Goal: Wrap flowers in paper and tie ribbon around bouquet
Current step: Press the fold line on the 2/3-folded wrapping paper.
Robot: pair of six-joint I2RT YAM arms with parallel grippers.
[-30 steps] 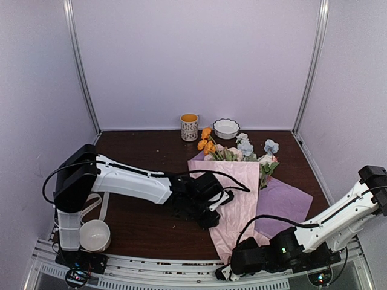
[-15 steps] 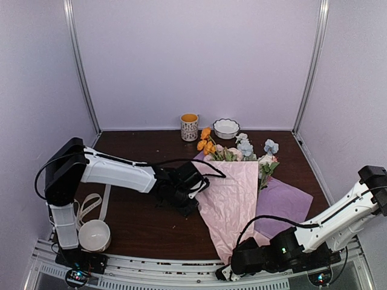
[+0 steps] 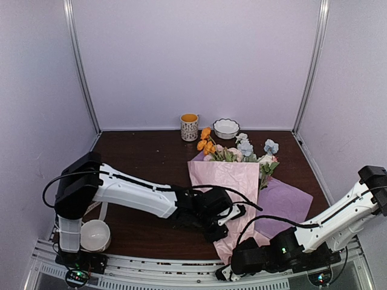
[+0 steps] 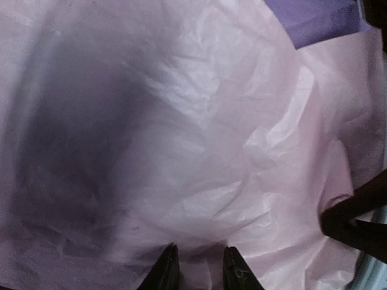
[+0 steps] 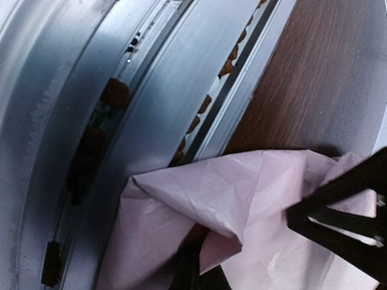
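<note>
So my right end effector [image 5: 196, 275] is clamped on the near tip of the paper [image 5: 254, 193] at the counter [image 5: 326, 72] edge, I'd guess anchoring the cone with the flowers [image 3: 242, 148] poking out the far end, while my left end effector [image 4: 199, 260] rests on the wrap, jaws slightly apart, pinching or not I can't tell.

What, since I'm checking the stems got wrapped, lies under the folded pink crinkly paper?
Only the white, pale blue, orange and pink flower heads and green leaves show, poking out past the far edge of the pink crinkly paper. The stems underneath are covered, so they cannot be seen.
</note>
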